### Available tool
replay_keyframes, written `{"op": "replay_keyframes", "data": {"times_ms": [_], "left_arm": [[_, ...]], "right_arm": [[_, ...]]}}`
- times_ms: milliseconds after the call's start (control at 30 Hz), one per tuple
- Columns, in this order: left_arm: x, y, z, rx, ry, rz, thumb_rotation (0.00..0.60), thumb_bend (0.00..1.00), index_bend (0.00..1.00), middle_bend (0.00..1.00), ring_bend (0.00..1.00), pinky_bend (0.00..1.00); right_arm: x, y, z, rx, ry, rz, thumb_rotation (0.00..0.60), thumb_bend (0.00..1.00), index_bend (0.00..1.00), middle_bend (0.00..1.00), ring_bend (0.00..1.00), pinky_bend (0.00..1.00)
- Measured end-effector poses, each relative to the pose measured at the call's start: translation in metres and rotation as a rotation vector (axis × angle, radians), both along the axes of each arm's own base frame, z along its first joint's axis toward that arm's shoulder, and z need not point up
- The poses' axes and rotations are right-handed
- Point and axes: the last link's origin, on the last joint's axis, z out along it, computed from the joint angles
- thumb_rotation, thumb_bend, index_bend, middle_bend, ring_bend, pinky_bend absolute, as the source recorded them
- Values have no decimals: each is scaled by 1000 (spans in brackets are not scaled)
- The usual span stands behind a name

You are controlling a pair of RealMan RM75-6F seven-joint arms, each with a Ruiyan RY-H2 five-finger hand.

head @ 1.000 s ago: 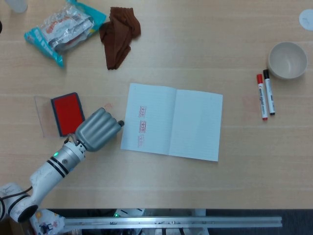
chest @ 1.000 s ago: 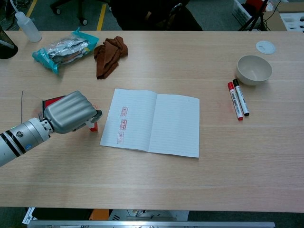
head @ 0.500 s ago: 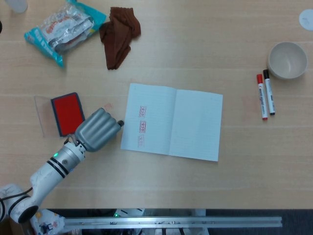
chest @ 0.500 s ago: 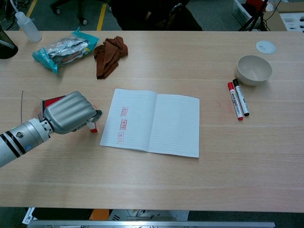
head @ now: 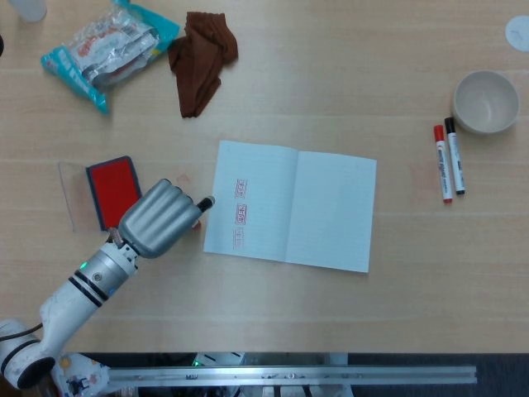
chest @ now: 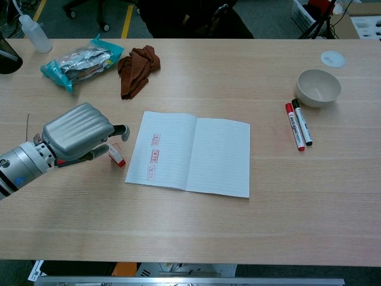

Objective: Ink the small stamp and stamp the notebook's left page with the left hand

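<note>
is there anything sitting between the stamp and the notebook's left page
Nothing visible. The stamp lies on bare table under the left hand, just left of the notebook. Only bare wood lies between it and the left page, which already has three prints.

1. We count two markers, one red [chest: 294,126], one black [chest: 302,123].
2. One notebook [head: 289,204] with three stamp prints [head: 240,214].
3. One bowl [chest: 318,87], one cloth [head: 201,56], one ink pad [head: 113,188], one stamp [chest: 116,155].

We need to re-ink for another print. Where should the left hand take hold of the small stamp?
By its white body, pinched across the sides from above. The small stamp lies tilted on the table beside the notebook, just below the left hand, red end toward the table edge.
</note>
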Motion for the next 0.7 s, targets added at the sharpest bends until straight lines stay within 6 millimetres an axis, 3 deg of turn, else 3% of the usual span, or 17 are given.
{"op": "replay_keyframes", "data": {"times_ms": [300,500,700], "left_arm": [[-3,4,42,104,-133,128,600,344,302,731,686,1000],[-35,-4,76,222,-209,333,600,344,302,676,607,938],[-64,-15,96,300,-230,473,600,344,303,640,577,899]], "right_arm": [[3,-6,0,15,13,21,600,224,341,459,441,486],[5,-6,0,27,19,27,600,224,341,459,440,486],[4,-5,-3,26,30,18,600,228,341,459,440,486]]}}
